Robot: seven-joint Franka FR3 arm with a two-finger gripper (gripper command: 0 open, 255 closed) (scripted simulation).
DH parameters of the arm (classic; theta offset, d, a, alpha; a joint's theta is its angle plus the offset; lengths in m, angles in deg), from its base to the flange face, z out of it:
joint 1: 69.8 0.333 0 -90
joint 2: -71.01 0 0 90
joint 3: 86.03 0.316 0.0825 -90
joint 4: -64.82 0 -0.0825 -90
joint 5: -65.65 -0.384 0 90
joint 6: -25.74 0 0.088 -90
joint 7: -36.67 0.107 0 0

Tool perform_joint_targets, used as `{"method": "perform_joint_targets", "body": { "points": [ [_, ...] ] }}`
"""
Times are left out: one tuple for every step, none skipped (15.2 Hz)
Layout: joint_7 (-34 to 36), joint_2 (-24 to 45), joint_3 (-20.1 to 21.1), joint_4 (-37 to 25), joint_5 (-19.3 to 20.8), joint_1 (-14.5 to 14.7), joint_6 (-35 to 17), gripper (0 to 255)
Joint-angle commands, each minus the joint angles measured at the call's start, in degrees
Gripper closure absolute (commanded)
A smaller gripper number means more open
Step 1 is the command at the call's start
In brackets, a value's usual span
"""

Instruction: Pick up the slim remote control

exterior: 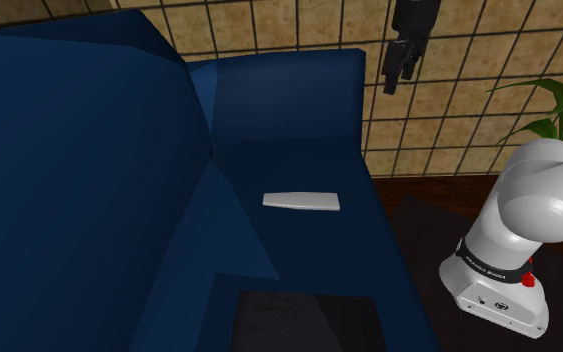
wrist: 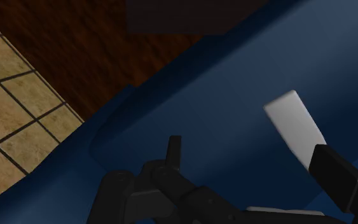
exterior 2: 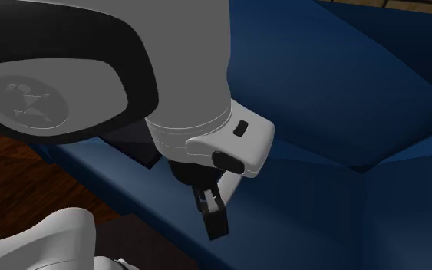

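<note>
Remote [exterior: 301, 201]: slim, pale grey, flat on blue sofa [exterior: 99, 200] seat, near its edge on the shoulder view's right | gripper [exterior: 401, 70]: high against tiled wall [exterior: 469, 60], well apart from remote | fingers [wrist: 173, 151]: spread wide, clasping nothing | wrist view: one finger overlaps remote's end

No word or number can be read: faint pale lettering is carried on the black band [exterior: 486, 268] round the base of the white arm [exterior: 534, 195] but cannot be made out, and a wordless embossed emblem [exterior 2: 24, 100] is borne on a grey joint cover [exterior 2: 84, 92].
</note>
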Motion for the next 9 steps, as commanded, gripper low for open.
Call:
{"method": "perform_joint_targets", "body": {
  "points": [
    [0.0, 0.0, 0.0, 0.0, 0.0, 0.0, 0.0, 0],
    [-0.76, 0.76, -0.01, 1.08, -0.25, 0.63, -1.87, 0],
    [-1.52, 1.58, -0.01, 2.1, -0.49, 1.27, -3.74, 0],
    [-2.29, 2.47, 0.0, 3.05, -0.75, 1.91, -5.62, 0],
    [-3.07, 3.41, 0.02, 3.95, -1.0, 2.55, -7.49, 0],
    [-3.86, 4.42, 0.05, 4.79, -1.27, 3.18, -9.36, 0],
    [-4.66, 5.48, 0.09, 5.57, -1.54, 3.82, -11.23, 0],
    [-5.45, 6.6, 0.14, 6.29, -1.81, 4.47, -13.1, 0],
    [-6.26, 7.78, 0.19, 6.95, -2.09, 5.13, -14.96, 0]
  ]
}}
